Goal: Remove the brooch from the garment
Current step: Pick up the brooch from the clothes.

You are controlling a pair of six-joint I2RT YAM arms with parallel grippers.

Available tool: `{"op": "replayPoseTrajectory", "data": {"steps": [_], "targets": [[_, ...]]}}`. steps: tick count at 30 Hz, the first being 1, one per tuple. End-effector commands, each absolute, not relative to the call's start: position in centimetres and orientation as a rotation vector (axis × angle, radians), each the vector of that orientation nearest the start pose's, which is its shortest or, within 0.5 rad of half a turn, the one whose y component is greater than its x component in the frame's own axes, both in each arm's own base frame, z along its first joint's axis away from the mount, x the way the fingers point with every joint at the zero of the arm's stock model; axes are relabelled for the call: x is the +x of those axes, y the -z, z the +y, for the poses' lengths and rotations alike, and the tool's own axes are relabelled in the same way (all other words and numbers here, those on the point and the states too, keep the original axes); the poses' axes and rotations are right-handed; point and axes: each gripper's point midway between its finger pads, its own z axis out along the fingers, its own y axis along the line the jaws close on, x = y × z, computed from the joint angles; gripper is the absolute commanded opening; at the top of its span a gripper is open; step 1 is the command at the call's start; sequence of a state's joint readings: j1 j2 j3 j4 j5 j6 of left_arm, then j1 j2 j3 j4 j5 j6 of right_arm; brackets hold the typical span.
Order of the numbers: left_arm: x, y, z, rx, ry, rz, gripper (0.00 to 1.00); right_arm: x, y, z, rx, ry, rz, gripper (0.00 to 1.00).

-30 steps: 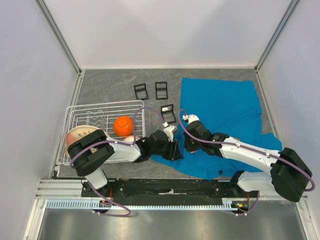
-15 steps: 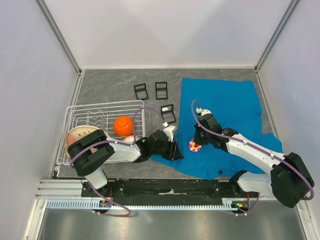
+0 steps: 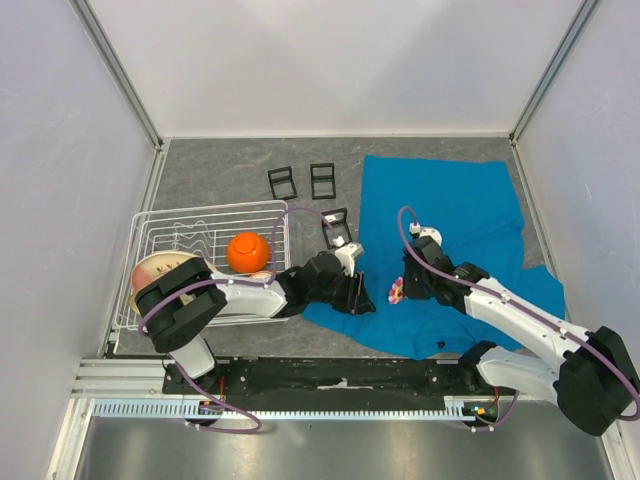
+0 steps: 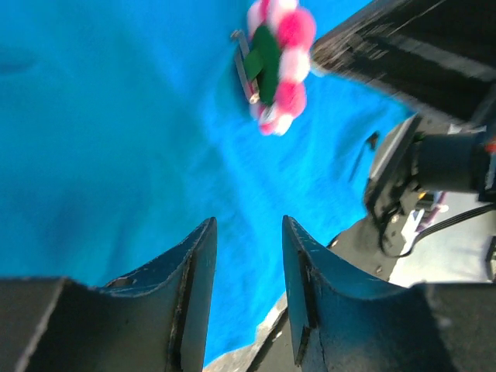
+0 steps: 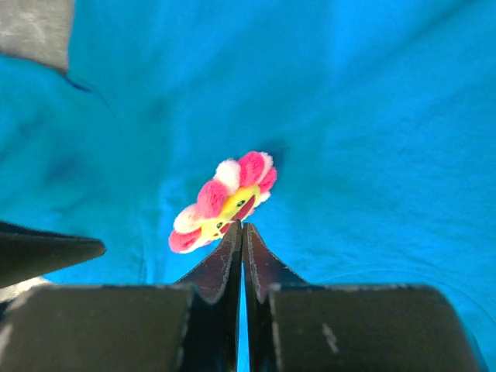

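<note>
Bright even overhead light, faint soft shadows on the table (image 3: 220,165), saturated wrist views, brooch (image 4: 271,58) slightly blurred, dark defocused lower edges.

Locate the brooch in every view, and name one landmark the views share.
Top external: brooch right of centre, over the near left part of the garment.
Left wrist: brooch at the top edge, right of centre.
Right wrist: brooch near the centre, slightly left.
Shared landmark: the teal garment lies behind the brooch in all three views.
</note>
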State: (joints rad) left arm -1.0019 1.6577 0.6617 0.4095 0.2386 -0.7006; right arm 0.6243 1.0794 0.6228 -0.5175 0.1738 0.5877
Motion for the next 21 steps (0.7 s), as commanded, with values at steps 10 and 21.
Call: {"op": "replayPoseTrajectory", "data": {"steps": [10,21], "targets": [[17.6,-8.6,-44.7,0.629,1.341,2.282,0.45,20.6,-5.7,11.1,0.280,-0.069,2.551,0.30],[15.8,-8.9,-47.1,0.664,1.452,2.246,0.40,19.9,-6.9,10.3,0.365,-0.091,2.508,0.50]]}}
